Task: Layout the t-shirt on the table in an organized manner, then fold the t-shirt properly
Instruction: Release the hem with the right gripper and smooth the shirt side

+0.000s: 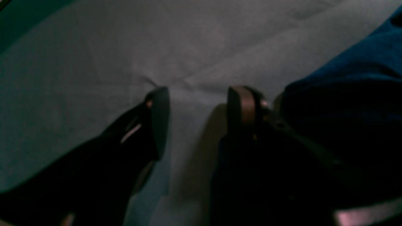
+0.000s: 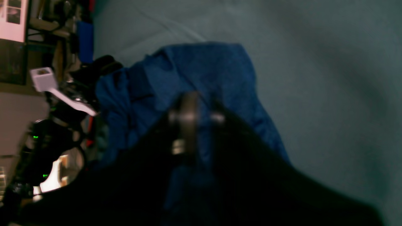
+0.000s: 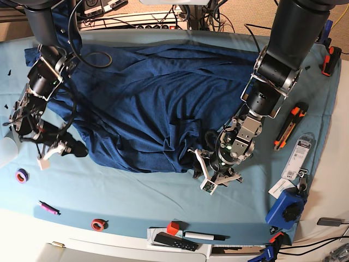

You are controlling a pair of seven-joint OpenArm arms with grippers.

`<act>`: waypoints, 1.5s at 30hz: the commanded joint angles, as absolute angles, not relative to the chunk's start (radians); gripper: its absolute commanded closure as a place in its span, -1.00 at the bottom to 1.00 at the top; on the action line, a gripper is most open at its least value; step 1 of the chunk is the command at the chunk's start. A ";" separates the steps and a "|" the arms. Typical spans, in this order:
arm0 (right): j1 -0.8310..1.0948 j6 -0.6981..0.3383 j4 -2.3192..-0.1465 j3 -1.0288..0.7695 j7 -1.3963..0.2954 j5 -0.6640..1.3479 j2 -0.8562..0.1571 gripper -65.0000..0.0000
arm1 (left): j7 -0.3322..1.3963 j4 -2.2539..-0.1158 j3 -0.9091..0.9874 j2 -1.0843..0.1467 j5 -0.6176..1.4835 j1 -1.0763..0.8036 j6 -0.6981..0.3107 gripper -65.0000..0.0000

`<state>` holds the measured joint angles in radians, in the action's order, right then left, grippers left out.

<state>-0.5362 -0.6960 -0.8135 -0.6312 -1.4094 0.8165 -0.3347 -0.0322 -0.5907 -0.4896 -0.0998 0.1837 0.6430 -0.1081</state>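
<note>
The navy t-shirt (image 3: 142, 103) is lying rumpled across the teal bench (image 3: 136, 202); left tool (image 1: 196, 97) is gaping empty beside its hem, the blurred right tool (image 2: 196, 117) unreadable, so each should be pinching one edge layer and drawing outward.

Purple tape ring (image 3: 21, 176), pink marker (image 3: 48, 207), red tape ring (image 3: 98, 224), orange utility knife (image 3: 284, 130), black remote (image 3: 174, 240)

far edge: power strip (image 3: 136, 19) and tangled cables (image 3: 210, 13) on a tan floor. right side: orange-black clamps (image 3: 331, 60), blue tool (image 3: 286, 210). near edge: tape rolls (image 3: 98, 224), marker (image 3: 203, 236), black remote (image 3: 174, 241). dim light.
</note>
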 commanded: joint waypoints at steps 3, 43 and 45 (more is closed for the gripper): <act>-0.525 -0.698 -0.830 -0.551 -1.387 0.840 -0.383 0.16 | -0.050 -0.605 -0.488 -0.098 0.184 0.675 -0.105 0.10; -0.590 -0.698 -0.830 -0.250 -1.111 0.557 -0.411 1.00 | -0.053 -0.605 -0.488 -0.097 0.186 0.673 -0.112 0.10; -0.594 -0.698 -0.830 -0.250 -1.072 0.513 -0.411 1.00 | -0.053 -0.605 -0.488 -0.097 0.186 0.673 -0.112 0.10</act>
